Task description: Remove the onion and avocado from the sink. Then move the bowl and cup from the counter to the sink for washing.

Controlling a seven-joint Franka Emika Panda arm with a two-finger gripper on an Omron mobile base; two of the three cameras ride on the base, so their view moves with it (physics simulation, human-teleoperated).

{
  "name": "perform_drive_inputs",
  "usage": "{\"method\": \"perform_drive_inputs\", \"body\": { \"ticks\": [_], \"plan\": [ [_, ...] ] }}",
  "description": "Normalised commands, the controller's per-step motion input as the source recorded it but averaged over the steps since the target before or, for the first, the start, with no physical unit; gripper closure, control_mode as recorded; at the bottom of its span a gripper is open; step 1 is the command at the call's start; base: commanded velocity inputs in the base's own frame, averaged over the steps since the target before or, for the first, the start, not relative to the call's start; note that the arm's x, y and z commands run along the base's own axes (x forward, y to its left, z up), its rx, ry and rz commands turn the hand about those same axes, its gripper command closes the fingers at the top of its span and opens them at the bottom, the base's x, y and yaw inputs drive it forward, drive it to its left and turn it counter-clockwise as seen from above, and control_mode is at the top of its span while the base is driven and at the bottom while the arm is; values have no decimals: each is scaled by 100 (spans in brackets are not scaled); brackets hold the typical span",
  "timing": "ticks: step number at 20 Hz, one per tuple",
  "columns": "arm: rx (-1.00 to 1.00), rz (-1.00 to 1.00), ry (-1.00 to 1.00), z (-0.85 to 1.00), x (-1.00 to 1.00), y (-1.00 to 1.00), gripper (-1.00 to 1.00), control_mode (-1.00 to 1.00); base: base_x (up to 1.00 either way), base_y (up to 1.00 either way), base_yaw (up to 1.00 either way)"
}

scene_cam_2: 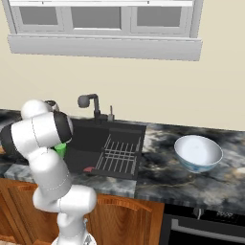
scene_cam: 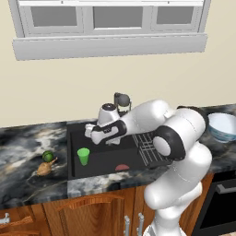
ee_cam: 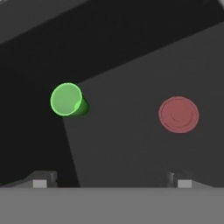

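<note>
The green cup [scene_cam: 83, 156] stands upright on the floor of the black sink [scene_cam: 99, 159], near its left wall. In the hand view the cup [ee_cam: 67, 99] lies ahead and to the left, apart from the fingers. My gripper [scene_cam: 89, 132] hovers above the sink, off to the side of the cup, open and empty; its fingertips [ee_cam: 43, 179] stand wide apart. The onion [scene_cam: 44, 169] and the dark green avocado [scene_cam: 47, 156] rest on the counter [scene_cam: 23, 147] left of the sink. The white-blue bowl [scene_cam_2: 198, 152] sits on the counter to the right.
A red drain disc [ee_cam: 178, 114] lies on the sink floor right of the cup. The wire rack [scene_cam_2: 118, 155] fills the sink's right part. The dark faucet [scene_cam_2: 91, 103] rises behind the basin. An oven front [scene_cam: 223, 198] is at the lower right.
</note>
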Motion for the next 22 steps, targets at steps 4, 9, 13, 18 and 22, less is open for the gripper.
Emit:
{"method": "perform_drive_inputs", "body": {
  "ticks": [4, 9, 13, 18, 22],
  "plan": [
    [-1, 0, -1, 17, -26, -17, -100, -100, 0, 0, 0],
    [-2, 0, -5, 16, -26, -18, -100, -100, 0, 0, 0],
    [-2, 0, -1, 15, -27, -22, -100, -100, 0, 0, 0],
    [-4, 1, 0, 14, -23, -23, -100, -100, 0, 0, 0],
    [-4, 4, 0, 16, -26, -25, -100, -100, 0, 0, 0]
  ]
}}
